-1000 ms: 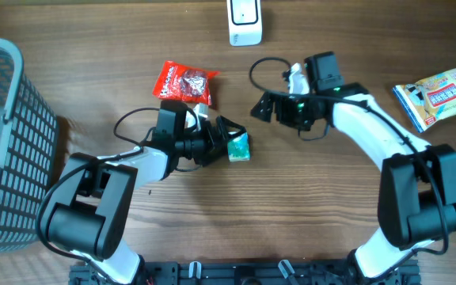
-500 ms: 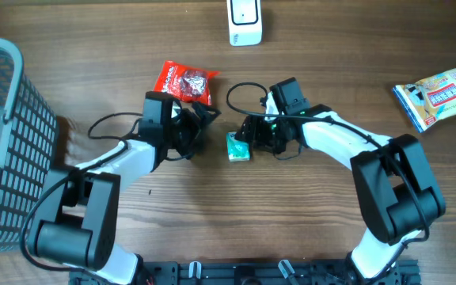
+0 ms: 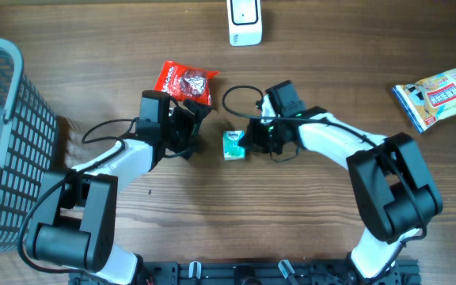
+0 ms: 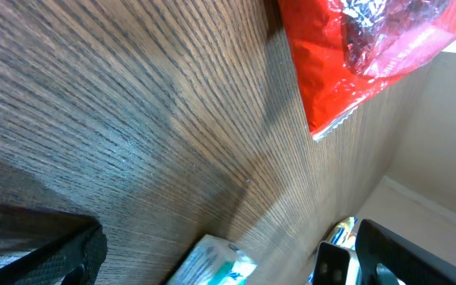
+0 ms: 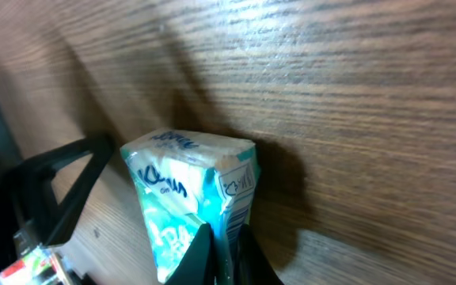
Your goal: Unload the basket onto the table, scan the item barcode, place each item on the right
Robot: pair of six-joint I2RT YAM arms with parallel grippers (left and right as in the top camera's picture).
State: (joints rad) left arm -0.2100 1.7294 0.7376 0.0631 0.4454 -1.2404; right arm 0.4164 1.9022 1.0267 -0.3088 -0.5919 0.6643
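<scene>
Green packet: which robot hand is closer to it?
Right. The right gripper pinches the green packet by its edge. The left gripper sits open on its other side, not touching, near the red bag.

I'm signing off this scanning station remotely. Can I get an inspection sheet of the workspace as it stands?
Surface: wooden table, no spills seen.
Job's things: teal pack on the table between the arms; white scanner at the far edge.
Clutter: red snack packet by the left arm; yellow-blue snack packet at the right.
Grippers: left gripper open, holding nothing; right gripper shut on the teal pack's edge.
Cables: black cable looped by the right wrist.
Surroundings: grey basket at the left.
</scene>
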